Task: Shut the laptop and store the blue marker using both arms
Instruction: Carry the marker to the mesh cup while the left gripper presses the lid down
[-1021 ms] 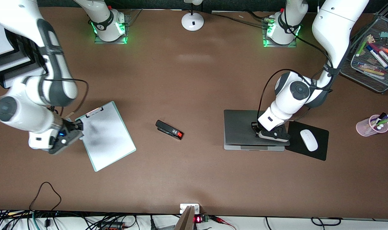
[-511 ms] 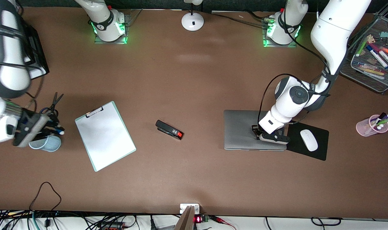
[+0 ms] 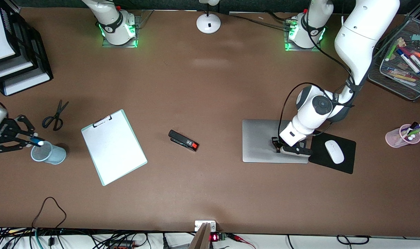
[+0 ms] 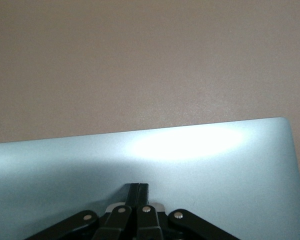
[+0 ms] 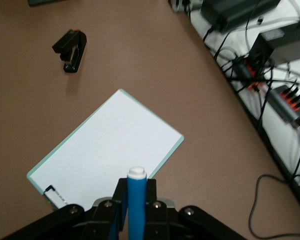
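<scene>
We have both arms engaged at opposite ends of the brown table (image 3: 210,90). Our left gripper (image 3: 278,144) rests on the lid of the slim silver-grey laptop (image 3: 260,140), its fingers (image 4: 138,192) pinched together with nothing between them; a closed tip makes a firm point for pressing the lid flat. The laptop already lies folded shut, beside the black mouse pad (image 3: 346,162) carrying the white mouse (image 3: 334,151), toward the left arm's end of the table. In the left wrist view the lid fills the foreground right under the fingertips, so we judge contact or something very close to it.

Our right gripper (image 3: 29,140) hangs over the rim of the pale blue mesh pen cup (image 3: 49,154), toward the right arm's end, with its fingers clamped on the slim sky-blue marker (image 5: 136,200). The white end of the marker points away from the wrist, ahead of the fingertips, which suits feeding it into the cup end first. From the front view the marker tip sits just at the cup's rim, not yet inside as far as we can tell.

Near the cup lie the black-handled scissors (image 3: 55,117), the mint-edged clipboard with white paper (image 3: 113,147) and, toward the table's middle, the black stapler with a red tip (image 3: 183,140); none of them block the drop. We judge the closing done and the storing one release away.
</scene>
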You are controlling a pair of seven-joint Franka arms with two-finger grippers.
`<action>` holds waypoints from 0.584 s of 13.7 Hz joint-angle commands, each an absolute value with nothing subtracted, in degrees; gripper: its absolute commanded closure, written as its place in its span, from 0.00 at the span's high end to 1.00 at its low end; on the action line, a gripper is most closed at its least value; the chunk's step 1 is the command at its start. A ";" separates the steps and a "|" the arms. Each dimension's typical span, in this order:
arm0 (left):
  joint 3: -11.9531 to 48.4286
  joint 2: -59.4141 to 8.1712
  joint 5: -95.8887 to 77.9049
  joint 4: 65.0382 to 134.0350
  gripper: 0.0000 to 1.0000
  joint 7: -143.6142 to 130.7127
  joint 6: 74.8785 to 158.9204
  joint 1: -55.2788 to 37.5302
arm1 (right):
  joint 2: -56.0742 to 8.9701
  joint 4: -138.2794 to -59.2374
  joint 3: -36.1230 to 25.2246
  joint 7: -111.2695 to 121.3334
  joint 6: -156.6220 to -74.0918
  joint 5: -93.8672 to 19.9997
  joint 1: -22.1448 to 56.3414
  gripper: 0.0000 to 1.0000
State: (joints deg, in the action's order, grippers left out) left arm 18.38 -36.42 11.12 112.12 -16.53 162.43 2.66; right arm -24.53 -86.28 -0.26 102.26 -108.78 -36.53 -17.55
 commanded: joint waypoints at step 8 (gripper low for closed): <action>19.86 -30.41 12.74 99.95 0.00 -16.70 136.62 2.90 | -37.33 -75.87 0.35 123.04 -98.01 -54.75 -27.77 0.07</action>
